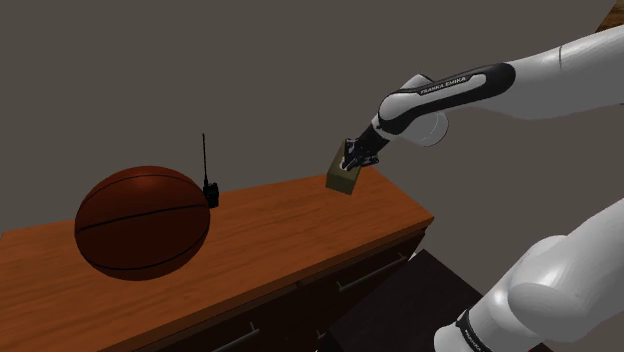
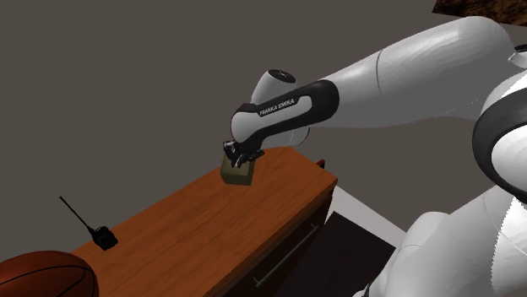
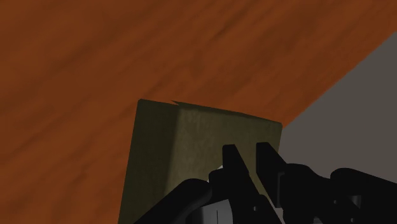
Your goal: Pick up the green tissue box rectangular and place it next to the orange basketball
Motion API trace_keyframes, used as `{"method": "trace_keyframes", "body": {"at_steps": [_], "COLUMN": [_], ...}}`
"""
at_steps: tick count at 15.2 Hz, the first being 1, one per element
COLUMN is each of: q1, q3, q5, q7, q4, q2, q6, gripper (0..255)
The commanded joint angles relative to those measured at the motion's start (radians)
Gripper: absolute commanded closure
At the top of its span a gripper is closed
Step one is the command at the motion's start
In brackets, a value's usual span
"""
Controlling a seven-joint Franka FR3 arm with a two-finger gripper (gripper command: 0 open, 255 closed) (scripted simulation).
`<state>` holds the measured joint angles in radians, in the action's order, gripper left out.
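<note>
In the shoulder view, an orange-brown basketball (image 1: pixel 143 222) is sitting at the near left end of a wooden counter (image 1: pixel 270 235) with drawer fronts. A small black handheld radio (image 1: pixel 211 190) is standing just beside it at the ball's 1 o'clock, its thin antenna pointing to 12 o'clock. Well apart from both, toward 3 o'clock, an olive-green tissue box (image 1: pixel 341 178) is tilting at the counter's far right corner, and whether its underside is touching the wood cannot be told. The black claw (image 1: pixel 352 160) is coming down on the box from 1 o'clock at the end of the white arm (image 1: pixel 560 70). In the second exterior view, the basketball (image 2: pixel 46 277) is showing at 7 o'clock, the radio (image 2: pixel 104 237) is lying to its 2 o'clock, and the box (image 2: pixel 238 173) is sitting further along the counter (image 2: pixel 169 245) under the claw (image 2: pixel 241 158). In the wrist view, the claw (image 3: pixel 249 168) is pinching the box (image 3: pixel 184 153) near one of its edges, its fingers standing close together, with the counter (image 3: pixel 95 63) lying beyond.
</note>
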<state>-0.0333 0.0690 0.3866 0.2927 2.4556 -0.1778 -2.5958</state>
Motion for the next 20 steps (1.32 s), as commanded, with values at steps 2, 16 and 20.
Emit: {"method": "trace_keyframes", "body": {"at_steps": [2,16,20], "q1": [-0.008,-0.034,-0.039], "q3": [-0.002,-0.012,-0.014], "q5": [-0.025,-0.099,-0.113], "q7": [0.023,0.106,0.124], "q4": [-0.014,-0.124,-0.163], "q2": [-0.028,-0.113,-0.129], "q6": [0.041,0.23,0.283], "gripper": [255,255,255]}}
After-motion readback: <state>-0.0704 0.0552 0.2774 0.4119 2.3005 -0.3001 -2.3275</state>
